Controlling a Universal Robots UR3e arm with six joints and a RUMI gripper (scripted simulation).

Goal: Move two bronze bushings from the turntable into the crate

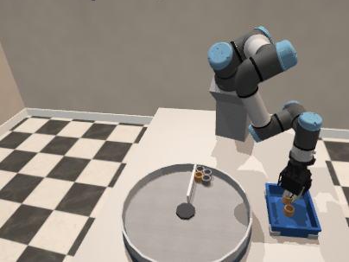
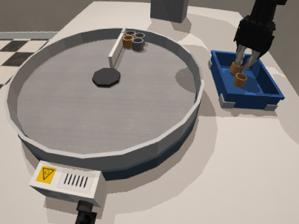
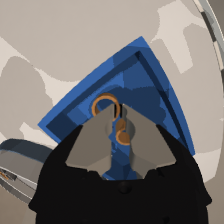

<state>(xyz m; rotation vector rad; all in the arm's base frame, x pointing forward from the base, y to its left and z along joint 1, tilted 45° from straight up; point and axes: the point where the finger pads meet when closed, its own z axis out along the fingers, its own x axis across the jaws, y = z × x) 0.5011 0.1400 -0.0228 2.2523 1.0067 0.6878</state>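
Observation:
My gripper [image 2: 245, 63] is down inside the blue crate [image 2: 247, 80] and is shut on a bronze bushing [image 2: 235, 67], also seen between the fingers in the wrist view [image 3: 121, 134]. A second bronze bushing [image 2: 240, 80] lies on the crate floor just in front of the held one; it also shows in the top view [image 1: 288, 210] and in the wrist view [image 3: 105, 106]. On the turntable [image 2: 105, 92], one bronze bushing [image 2: 127, 41] and three grey bushings [image 2: 138, 43] sit clustered by the white divider [image 2: 116, 51] at the far rim.
A black hub [image 2: 106, 76] sits at the turntable's centre. A raised rim runs around the turntable. A control box [image 2: 66, 182] with a yellow warning label is at its front. The grey robot pedestal [image 2: 169, 1] stands behind.

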